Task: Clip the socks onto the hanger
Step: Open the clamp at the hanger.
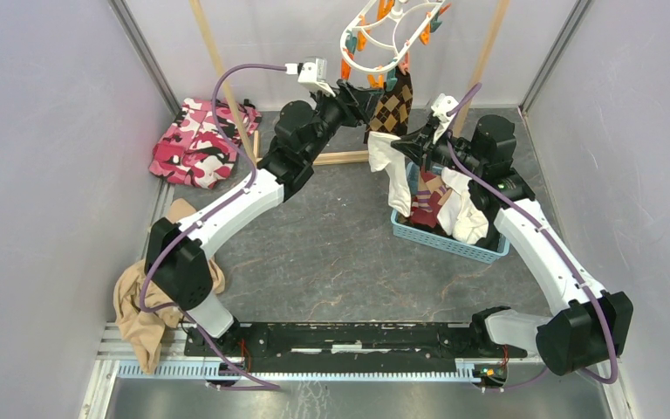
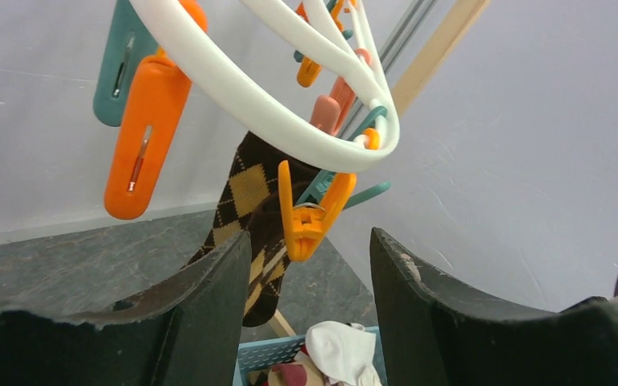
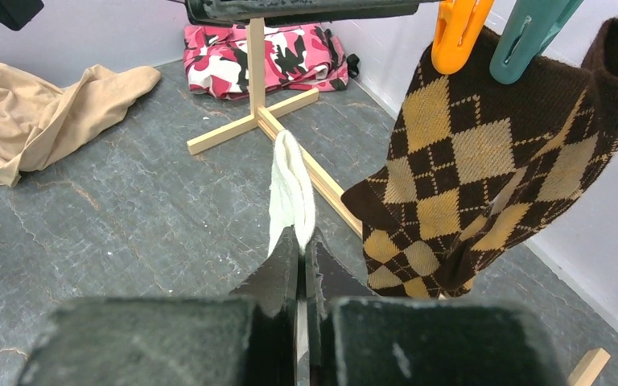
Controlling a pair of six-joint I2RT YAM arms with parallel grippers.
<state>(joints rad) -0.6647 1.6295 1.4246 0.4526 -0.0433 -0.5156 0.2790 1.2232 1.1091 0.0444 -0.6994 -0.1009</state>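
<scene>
Black, rough-edged fingers of the left tool (image 2: 307, 241) stand apart, gripping nothing, just below an orange plastic clothespin (image 2: 310, 213) on the white looped hanger (image 2: 290, 121). Clenched, the right tool (image 3: 302, 241) pinches a soft white sock (image 3: 291, 189); a knitted brown argyle sock (image 3: 483, 161) hangs clipped to its right. Beneath lies a grey mottled counter (image 3: 129, 217), with pale walls (image 3: 64, 32) around.

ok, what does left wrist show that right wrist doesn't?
Left wrist only: the white hanger overhead, the blue basket and the left claw standing open.
Right wrist only: the right claw shut on a white sock, the pink camo cloth, the tan garment and the wooden rack foot.
Both: the argyle sock hanging from clothespins.
</scene>
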